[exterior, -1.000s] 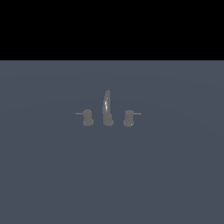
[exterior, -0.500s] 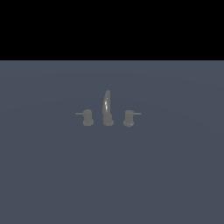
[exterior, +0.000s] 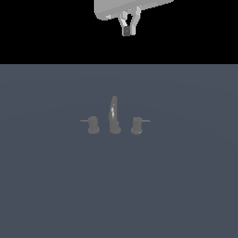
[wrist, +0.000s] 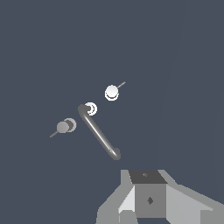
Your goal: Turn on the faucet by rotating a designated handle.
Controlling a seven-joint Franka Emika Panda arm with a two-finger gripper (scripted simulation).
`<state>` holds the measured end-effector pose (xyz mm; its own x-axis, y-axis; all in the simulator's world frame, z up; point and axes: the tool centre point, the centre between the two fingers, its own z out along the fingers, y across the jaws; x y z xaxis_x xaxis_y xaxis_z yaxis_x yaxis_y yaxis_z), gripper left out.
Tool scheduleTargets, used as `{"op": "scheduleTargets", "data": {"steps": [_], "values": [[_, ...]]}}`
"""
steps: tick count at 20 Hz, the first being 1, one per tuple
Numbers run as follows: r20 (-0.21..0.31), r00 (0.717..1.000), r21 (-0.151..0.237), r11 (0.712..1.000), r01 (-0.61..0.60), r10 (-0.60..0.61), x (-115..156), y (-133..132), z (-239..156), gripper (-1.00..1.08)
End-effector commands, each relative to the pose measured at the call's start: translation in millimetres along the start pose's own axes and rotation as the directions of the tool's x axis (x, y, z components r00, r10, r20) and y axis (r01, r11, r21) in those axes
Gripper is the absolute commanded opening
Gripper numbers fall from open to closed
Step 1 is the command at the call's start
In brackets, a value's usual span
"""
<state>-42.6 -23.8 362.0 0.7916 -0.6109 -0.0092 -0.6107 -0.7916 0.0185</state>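
Exterior view shows my claw [exterior: 127,31] high above the tabletop's [exterior: 46,195] far edge, closed and empty. I'm approaching; next I descend beside the mid-tabletop handle [exterior: 136,125] and push its lever.

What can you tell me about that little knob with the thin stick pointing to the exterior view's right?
The handle is a short, dull-grey, metal-looking cylinder standing upright on the dark surface, just to the exterior view's right of the tall curved spout. A thin lever sticks out sideways from near its top, pointing away from the spout. It is well under the spout's height. Nothing touches it; the pincer hangs high above.
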Motion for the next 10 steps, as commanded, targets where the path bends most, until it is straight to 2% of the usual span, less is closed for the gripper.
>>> {"op": "scheduleTargets", "data": {"steps": [1,5,10], "values": [[0.000,0.997,0.003,0.997,-0.075,0.075,18,-6,18,-1.00],[0.002,0.981,0.007,0.981,-0.192,0.192,44,-15,48,-1.00],[0.004,0.942,0.011,0.942,-0.334,0.334,75,-22,91,-1.00]]}}
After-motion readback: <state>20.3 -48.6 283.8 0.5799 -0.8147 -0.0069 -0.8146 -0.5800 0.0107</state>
